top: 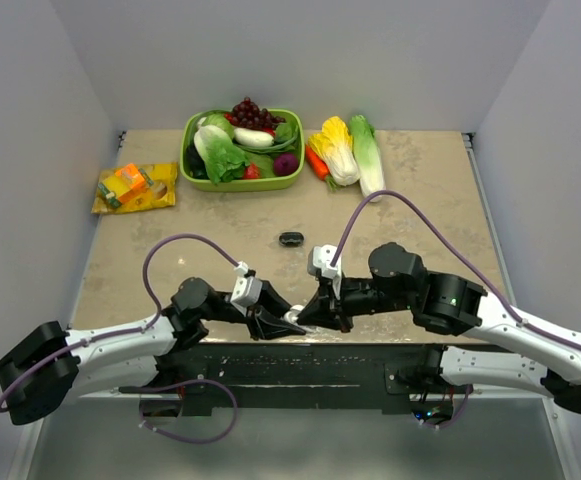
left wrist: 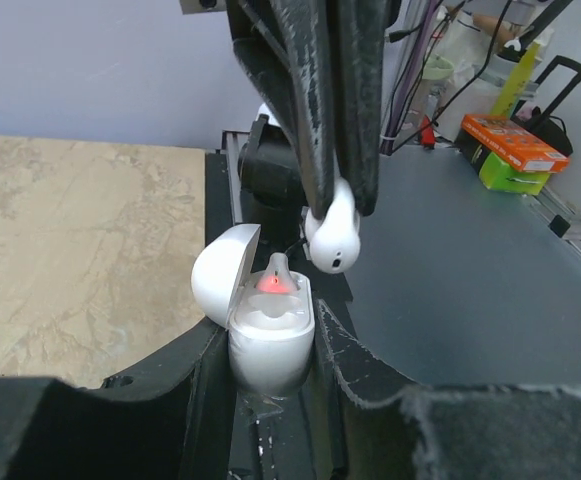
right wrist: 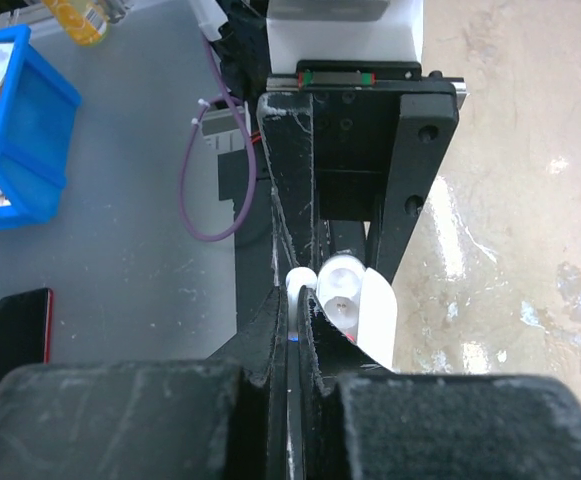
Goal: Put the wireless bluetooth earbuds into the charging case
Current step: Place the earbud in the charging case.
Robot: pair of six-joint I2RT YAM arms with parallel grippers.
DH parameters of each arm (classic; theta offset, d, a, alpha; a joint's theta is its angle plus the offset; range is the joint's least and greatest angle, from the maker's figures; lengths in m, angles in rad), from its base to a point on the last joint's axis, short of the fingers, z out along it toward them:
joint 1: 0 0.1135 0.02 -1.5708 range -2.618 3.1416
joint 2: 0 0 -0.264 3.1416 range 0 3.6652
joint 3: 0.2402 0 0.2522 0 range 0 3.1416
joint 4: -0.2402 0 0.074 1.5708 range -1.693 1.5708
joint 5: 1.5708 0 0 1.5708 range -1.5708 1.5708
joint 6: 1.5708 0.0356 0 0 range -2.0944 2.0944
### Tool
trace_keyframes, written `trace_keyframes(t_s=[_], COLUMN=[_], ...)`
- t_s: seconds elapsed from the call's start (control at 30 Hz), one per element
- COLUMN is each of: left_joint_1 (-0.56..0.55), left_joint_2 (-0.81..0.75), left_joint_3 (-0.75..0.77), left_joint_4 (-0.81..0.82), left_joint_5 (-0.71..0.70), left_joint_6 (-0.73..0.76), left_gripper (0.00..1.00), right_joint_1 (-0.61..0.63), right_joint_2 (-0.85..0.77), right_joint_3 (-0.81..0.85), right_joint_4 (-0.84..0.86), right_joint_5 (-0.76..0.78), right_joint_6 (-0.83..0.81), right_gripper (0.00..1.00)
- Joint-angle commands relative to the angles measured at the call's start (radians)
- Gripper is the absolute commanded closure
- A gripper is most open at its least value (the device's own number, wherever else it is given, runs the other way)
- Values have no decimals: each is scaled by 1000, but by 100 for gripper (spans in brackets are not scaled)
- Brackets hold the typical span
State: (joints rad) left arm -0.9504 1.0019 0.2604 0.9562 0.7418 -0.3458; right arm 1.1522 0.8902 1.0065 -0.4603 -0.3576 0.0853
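No wording is legible anywhere; print on the orange box [left wrist: 513, 142] and yellow snack packet [top: 136, 187] is too blurred to read.

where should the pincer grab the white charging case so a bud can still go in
Clamp the lower body of the white charging case, coming from its base end, as the left pincer does. The lid stands flipped open to one side and the opening faces away from that pincer, so a low grip leaves it free for the earbud in the right pincer.
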Motion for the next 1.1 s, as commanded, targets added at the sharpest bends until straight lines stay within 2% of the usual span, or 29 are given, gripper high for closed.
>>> trace_keyframes(t_s=[0.0, 0.6, 1.07], left_joint_1=[-4, -4, -5], left_joint_2=[-28, -49, -36], left_joint_3=[45, 54, 48], left_joint_4=[58, 75, 98], left_joint_5=[53, 56, 44], left_joint_6=[-10, -41, -45], left_gripper=[100, 100, 100], right_joint_1=[12, 35, 40], right_joint_2=[7, 24, 41], right_joint_3=[-3, -22, -34], right_joint_4=[-4, 20, 45], right_joint_5=[16, 100, 101], right_joint_6=[-19, -7, 4], right_gripper=[100, 100, 100])
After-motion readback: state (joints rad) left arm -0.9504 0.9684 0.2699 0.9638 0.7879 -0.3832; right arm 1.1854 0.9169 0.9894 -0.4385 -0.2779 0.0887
